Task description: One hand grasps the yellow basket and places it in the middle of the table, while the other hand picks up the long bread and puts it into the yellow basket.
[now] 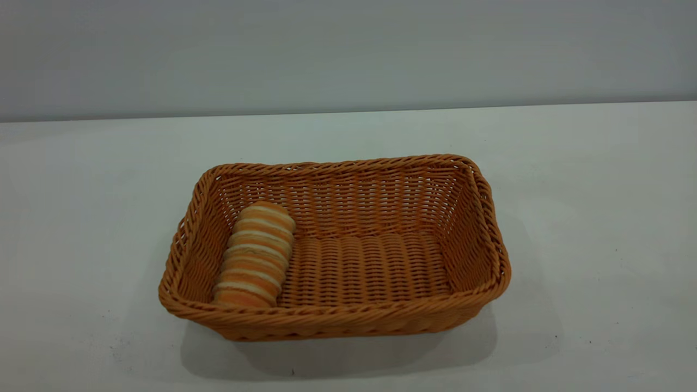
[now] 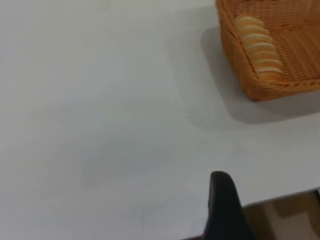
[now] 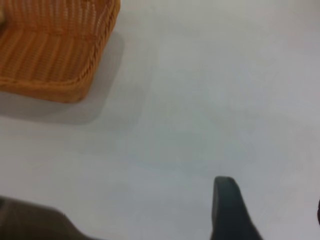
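Note:
The yellow basket [image 1: 337,322] stands in the middle of the white table [image 1: 599,218]. The long bread [image 1: 256,255] lies inside it against its left end, its stripes running crosswise. Neither gripper shows in the exterior view. In the left wrist view my left gripper [image 2: 270,187] hangs open and empty over bare table near the table's edge, well away from the basket [image 2: 235,65] and the bread [image 2: 259,47]. In the right wrist view my right gripper [image 3: 270,195] hangs open and empty over bare table, well away from the basket [image 3: 55,90].
A plain grey wall runs behind the table's far edge. The table's edge and a brown floor [image 2: 280,215] show close to the left gripper. A dark shape [image 3: 30,220] sits at the corner of the right wrist view.

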You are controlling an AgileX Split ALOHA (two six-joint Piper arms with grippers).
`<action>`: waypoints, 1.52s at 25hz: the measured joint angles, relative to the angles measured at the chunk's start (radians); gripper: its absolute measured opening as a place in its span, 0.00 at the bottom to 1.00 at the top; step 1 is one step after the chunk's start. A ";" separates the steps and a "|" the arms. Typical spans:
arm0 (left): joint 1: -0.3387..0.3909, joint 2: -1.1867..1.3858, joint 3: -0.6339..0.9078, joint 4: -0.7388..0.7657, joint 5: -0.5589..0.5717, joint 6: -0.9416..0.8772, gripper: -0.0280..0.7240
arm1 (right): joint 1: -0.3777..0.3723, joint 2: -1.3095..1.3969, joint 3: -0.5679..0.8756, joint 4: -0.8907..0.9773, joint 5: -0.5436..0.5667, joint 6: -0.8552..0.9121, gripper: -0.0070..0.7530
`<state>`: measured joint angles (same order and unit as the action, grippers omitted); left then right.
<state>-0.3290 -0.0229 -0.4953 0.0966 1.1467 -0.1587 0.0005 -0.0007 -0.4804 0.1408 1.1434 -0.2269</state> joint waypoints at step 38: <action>0.285 0.000 0.000 0.000 0.000 0.002 0.71 | 0.000 -0.019 0.000 0.003 0.000 0.000 0.61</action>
<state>-0.0439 -0.0229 -0.4953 0.0966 1.1467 -0.1569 0.0005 -0.0201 -0.4804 0.1441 1.1434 -0.2269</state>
